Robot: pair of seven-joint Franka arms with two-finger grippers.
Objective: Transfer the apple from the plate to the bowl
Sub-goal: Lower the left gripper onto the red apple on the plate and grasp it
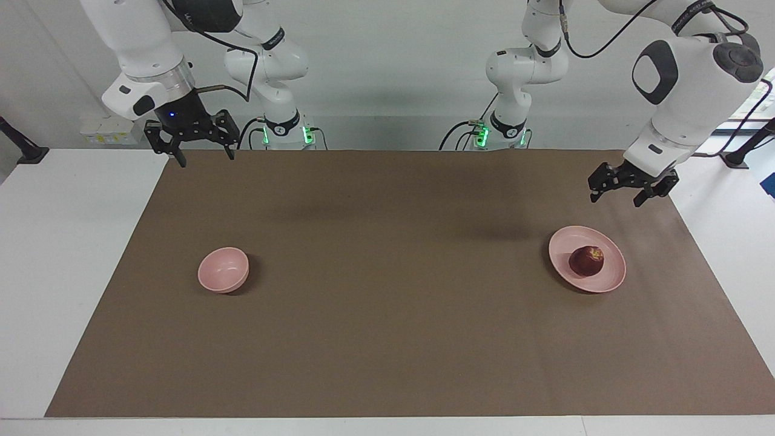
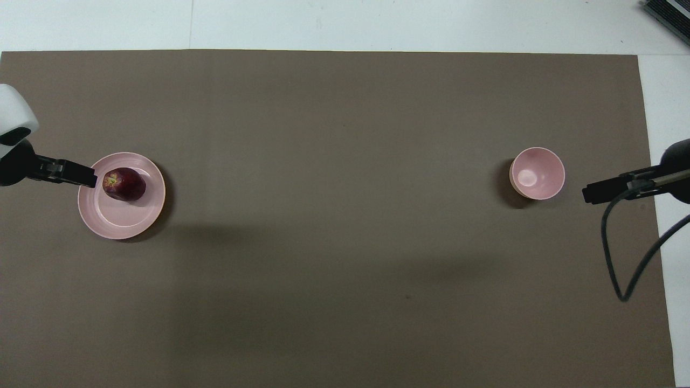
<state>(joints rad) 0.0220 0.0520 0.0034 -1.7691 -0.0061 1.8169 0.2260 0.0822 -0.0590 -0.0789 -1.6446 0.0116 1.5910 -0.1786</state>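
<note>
Two dishes are sitting well apart on the brown mat (image 1: 387,339), and I'm working out how to bridge them. I'm seeing the apple (image 1: 586,261) resting on the plate (image 1: 560,245) toward my left arm's end of the tabletop (image 1: 72,272), lying a little off the plate's middle, toward its far rim. The bowl (image 1: 223,270) is standing upright and empty toward my right arm's end, ready to receive.

I'm holding my left pincer (image 1: 617,194) in the air just short of the plate, its fingers spread and pointing down, gripping nothing. I'm judging that it's placed there because the apple is nearest this arm, so the reach down is short. My right pincer (image 1: 204,156) is waiting high over the mat's short edge near its own base, fingers spread too, empty, well clear of the bowl.

Nothing is lying between plate and bowl; the stretch of mat is bare, so I'm expecting no obstacle on the carry. The long span is the real concern: I'm guessing one arm may struggle to cover it alone. The apple is round and could roll on the shallow plate if I'm nudging it off-centre, so I'm planning to close squarely across its widest part
</note>
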